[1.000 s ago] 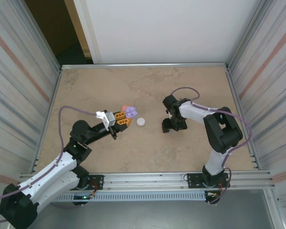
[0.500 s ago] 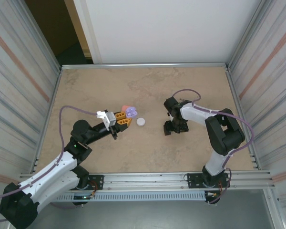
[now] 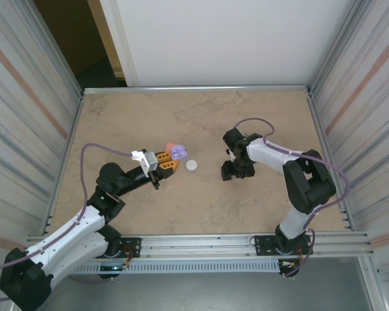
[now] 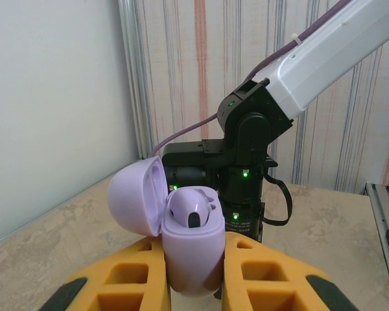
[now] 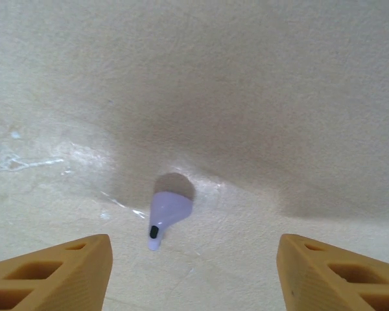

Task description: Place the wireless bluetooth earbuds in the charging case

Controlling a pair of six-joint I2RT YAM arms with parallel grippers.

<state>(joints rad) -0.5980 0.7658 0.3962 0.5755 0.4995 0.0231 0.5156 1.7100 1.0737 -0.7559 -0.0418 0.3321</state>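
The purple case (image 4: 194, 249) stands upright in the left gripper (image 4: 193, 282), its lid swung open to the left and one purple earbud (image 4: 191, 208) seated inside, while a second earbud (image 5: 166, 212), also purple, lies loose on the table (image 5: 279, 97).

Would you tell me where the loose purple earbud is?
The purple earbud lies on the table in the right wrist view, between the open fingers of the right end effector.
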